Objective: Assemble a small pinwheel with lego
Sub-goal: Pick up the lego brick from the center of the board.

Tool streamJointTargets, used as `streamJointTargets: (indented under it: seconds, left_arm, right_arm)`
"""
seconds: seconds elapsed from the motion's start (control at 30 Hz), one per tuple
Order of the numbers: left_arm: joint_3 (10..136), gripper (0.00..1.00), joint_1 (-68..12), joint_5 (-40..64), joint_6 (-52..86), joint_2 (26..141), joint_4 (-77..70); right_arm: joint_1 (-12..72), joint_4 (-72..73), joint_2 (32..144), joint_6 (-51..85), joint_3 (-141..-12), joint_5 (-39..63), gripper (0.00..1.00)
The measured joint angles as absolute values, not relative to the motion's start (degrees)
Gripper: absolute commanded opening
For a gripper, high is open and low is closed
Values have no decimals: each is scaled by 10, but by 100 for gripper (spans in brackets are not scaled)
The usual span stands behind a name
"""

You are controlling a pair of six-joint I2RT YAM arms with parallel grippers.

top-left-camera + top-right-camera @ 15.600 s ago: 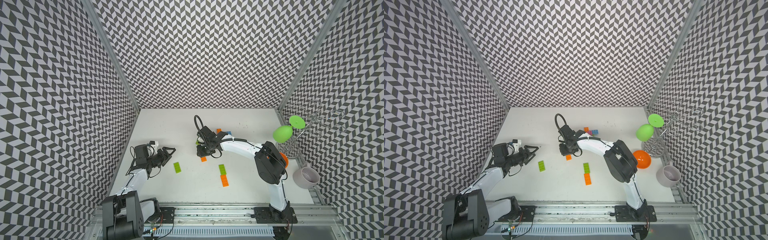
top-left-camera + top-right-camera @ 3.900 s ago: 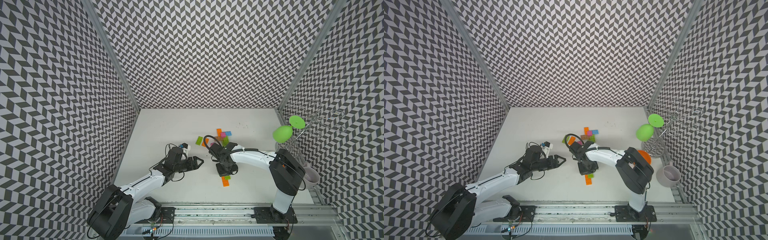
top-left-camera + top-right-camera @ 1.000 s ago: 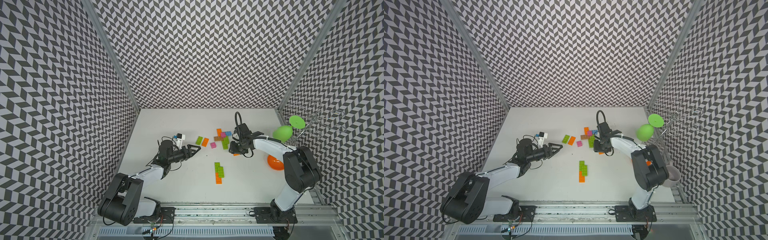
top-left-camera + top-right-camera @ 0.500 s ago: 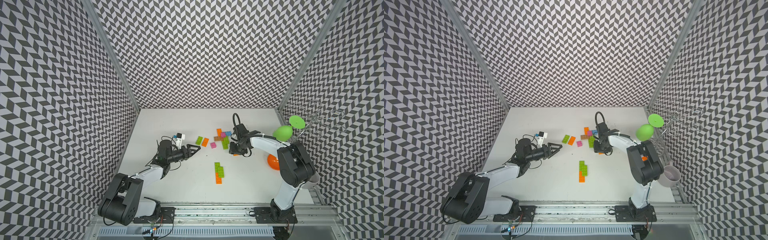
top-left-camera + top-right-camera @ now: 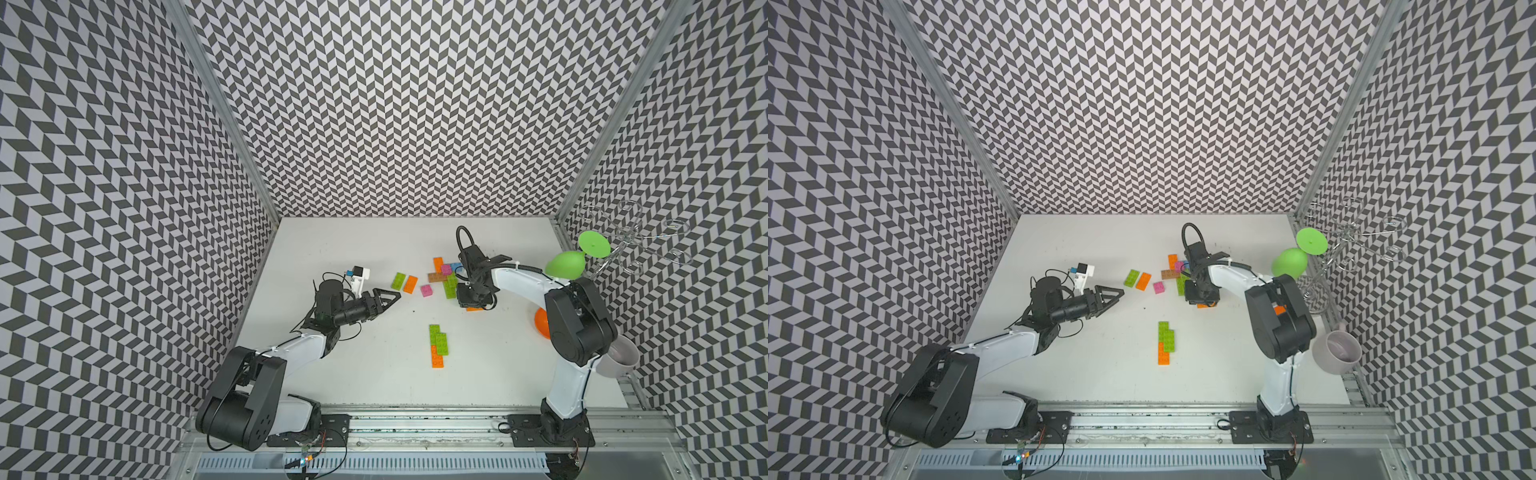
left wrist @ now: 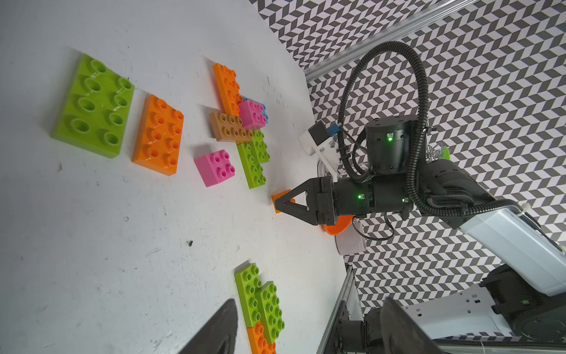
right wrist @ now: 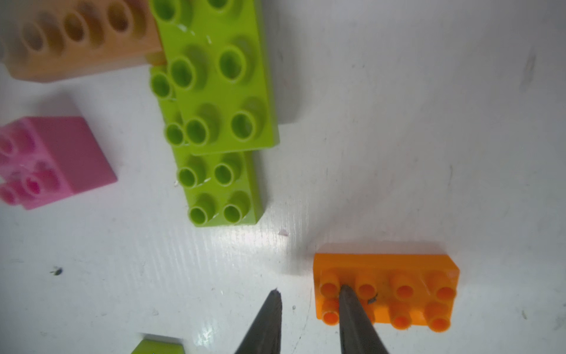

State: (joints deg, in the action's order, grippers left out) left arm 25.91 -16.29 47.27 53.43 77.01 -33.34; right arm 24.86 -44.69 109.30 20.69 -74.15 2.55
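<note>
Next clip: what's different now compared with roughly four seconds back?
The right hand left the green-and-orange stack and moved back to a loose orange brick; its jaws stand open, one finger over the end studs, nothing held. The stack sits slightly nearer the left arm. The left hand drew toward the back wall. The green and orange pair and the joined cluster stayed.

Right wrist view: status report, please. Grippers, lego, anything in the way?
Left gripper open, empty. Right gripper narrowly open, straddling one end of the loose orange brick. Lime green bricks nearby, apart; nothing blocking.
</note>
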Motion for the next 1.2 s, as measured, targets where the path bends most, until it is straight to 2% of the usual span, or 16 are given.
streamJointTargets:
  seconds: [0.37,0.8,1.2]
  left_arm:
    - [259,73,-154,476,528,770,-333]
    - [253,73,-150,478,523,776,-329]
    - [253,73,-150,477,514,776,-315]
  right_arm:
    - [283,-513,1130,210,-789,-65,21]
    - [284,-527,1131,210,-792,-65,4]
    - [283,-512,1112,206,-768,-50,2]
